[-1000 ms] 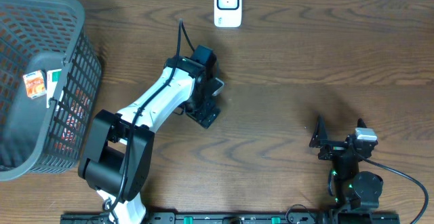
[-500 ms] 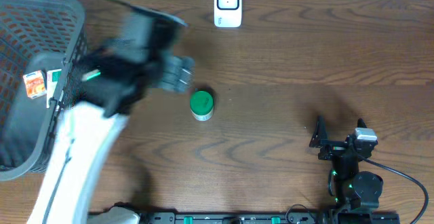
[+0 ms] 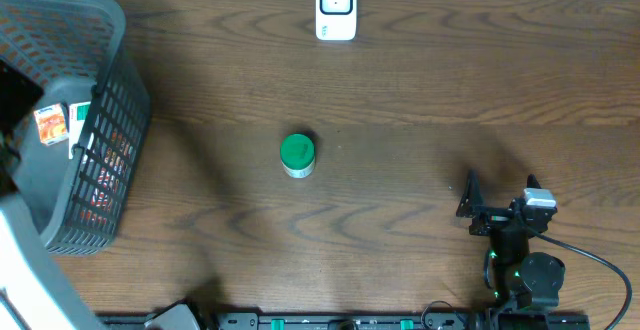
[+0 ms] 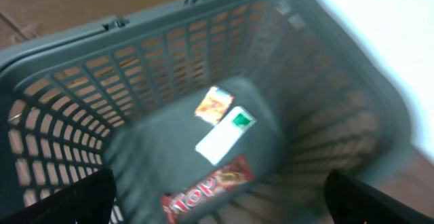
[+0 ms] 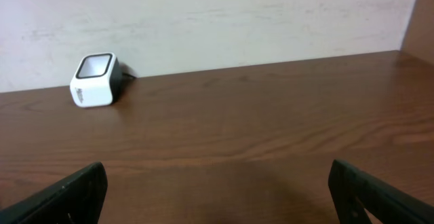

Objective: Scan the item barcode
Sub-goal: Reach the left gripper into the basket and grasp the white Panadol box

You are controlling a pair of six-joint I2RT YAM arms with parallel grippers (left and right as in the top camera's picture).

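A small jar with a green lid (image 3: 297,154) stands alone in the middle of the table. The white barcode scanner (image 3: 336,7) sits at the far edge, and the right wrist view shows the scanner (image 5: 95,80) far off to the left. My left gripper (image 4: 217,210) hangs open over the grey basket (image 4: 339,102), nothing between its fingers. Below it lie an orange packet (image 4: 213,105), a white and green box (image 4: 226,134) and a red bar (image 4: 207,187). My right gripper (image 3: 500,192) rests open at the near right, empty.
The basket (image 3: 110,90) fills the table's left end. My left arm (image 3: 25,260) shows blurred at the left edge of the overhead view. Bare wood lies between the jar, the scanner and the right gripper (image 5: 217,207).
The left arm swung from the table's middle to above the basket, leaving the green-lidded jar standing on the table. The right arm has not moved.
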